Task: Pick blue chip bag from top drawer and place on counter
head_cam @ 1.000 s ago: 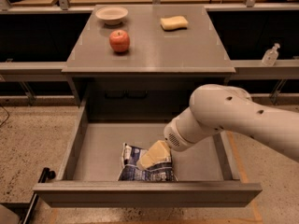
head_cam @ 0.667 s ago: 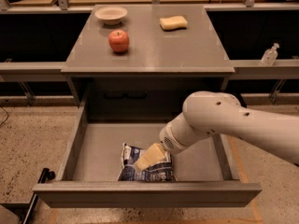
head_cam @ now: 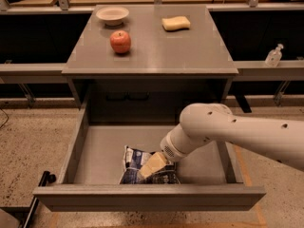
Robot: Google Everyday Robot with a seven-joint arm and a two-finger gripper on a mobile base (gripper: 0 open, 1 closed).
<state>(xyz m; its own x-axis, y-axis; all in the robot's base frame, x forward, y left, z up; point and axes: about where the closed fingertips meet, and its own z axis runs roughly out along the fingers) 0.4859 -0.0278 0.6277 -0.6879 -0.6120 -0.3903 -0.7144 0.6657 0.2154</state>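
Gripper (head_cam: 149,166) of a one-armed mobile robot sits low inside the open top drawer (head_cam: 147,196), its tan tip pressed onto the blue chip bag (head_cam: 133,158); whether the claw is spread apart or clamped on the foil cannot be told. The bag lies flat and crumpled directly beneath and around the claw, close to the drawer's front panel. Its long axis appears to run from behind and left of the claw to in front and right of it. Dark blue and white print covers the foil, but no brand name or wording can be read. The white arm (head_cam: 237,132) enters from the right and slopes down to the claw. Well behind and above the claw, the grey counter (head_cam: 156,56) carries a red apple (head_cam: 120,41), a pale bowl (head_cam: 112,15) and a yellow sponge (head_cam: 175,23). Far off to the claw's right rear, a clear bottle (head_cam: 274,56) stands on a ledge (head_cam: 285,66).
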